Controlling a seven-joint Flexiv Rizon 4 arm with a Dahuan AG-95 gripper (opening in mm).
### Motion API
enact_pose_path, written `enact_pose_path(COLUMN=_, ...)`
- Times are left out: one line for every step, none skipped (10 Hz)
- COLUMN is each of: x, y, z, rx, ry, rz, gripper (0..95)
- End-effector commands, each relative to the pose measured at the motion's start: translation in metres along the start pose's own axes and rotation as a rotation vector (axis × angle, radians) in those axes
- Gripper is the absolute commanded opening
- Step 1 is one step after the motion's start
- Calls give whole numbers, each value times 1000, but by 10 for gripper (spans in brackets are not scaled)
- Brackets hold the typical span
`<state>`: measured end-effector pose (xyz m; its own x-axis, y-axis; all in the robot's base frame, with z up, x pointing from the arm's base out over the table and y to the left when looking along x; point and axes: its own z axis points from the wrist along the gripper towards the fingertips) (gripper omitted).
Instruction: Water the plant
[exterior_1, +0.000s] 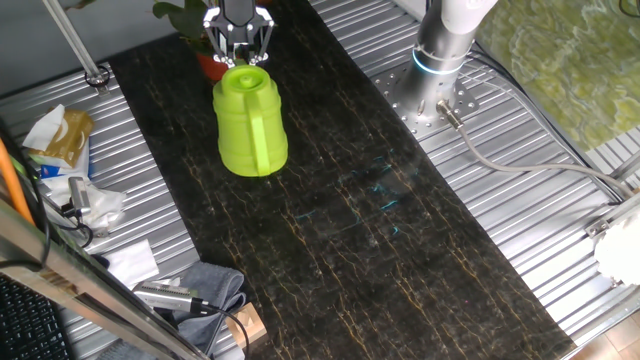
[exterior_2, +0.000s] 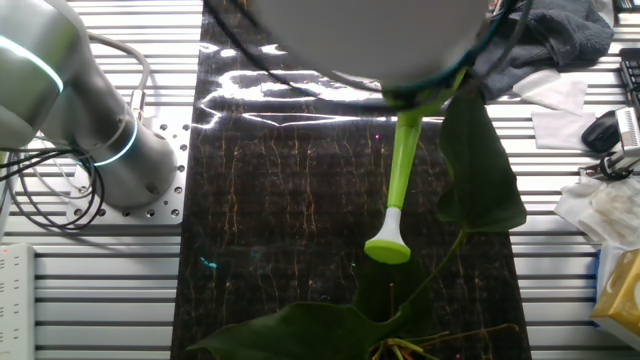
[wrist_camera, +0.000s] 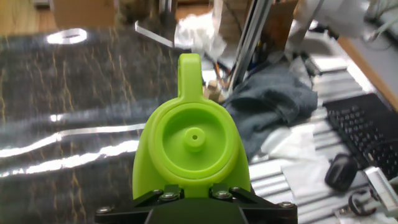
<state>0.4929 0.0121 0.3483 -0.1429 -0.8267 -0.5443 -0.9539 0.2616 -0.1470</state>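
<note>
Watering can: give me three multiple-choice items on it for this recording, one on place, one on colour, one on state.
1. Where is the can?
A. Next to the plant, at the far end of the dark mat
B. On the grey cloth
C. Against the arm's base

2. What colour is the can?
A. Red
B. Lime green
C. Blue

3. What is the pincer doing?
A. Open, far from the can
B. Out of every view
C. Shut on the can

Answers:
1 A: one fixed view shows the can right by the red pot and leaves.
2 B: it is lime green in all three views.
3 C: its fingers clamp the can's top end, and the hand view has the can right at the fingers.
</note>
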Motion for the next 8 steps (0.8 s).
enact_pose_path(x=-4, y=-6, z=6, rx=2, ry=80, rz=-15, gripper=0)
enact_pose_path(x=-6, y=-8, z=10, rx=3, ry=113, rz=-16, gripper=0)
enact_pose_path(x=-8, y=-11, z=14, rx=2, ry=163, rz=-18, gripper=0)
enact_pose_path(x=-10, y=-13, z=17, rx=3, ry=216, rz=-17, gripper=0)
enact_pose_path(x=-12, y=-14, z=20, rx=-2, ry=261, rz=-1, gripper=0)
enact_pose_path(x=-13, y=-15, z=22, rx=-1, ry=300, rz=11, gripper=0)
enact_pose_path(x=-15, y=-15, z=23, rx=-2, ry=337, rz=21, gripper=0)
enact_pose_path(x=-18, y=-14, z=25, rx=1, ry=390, rz=41, gripper=0)
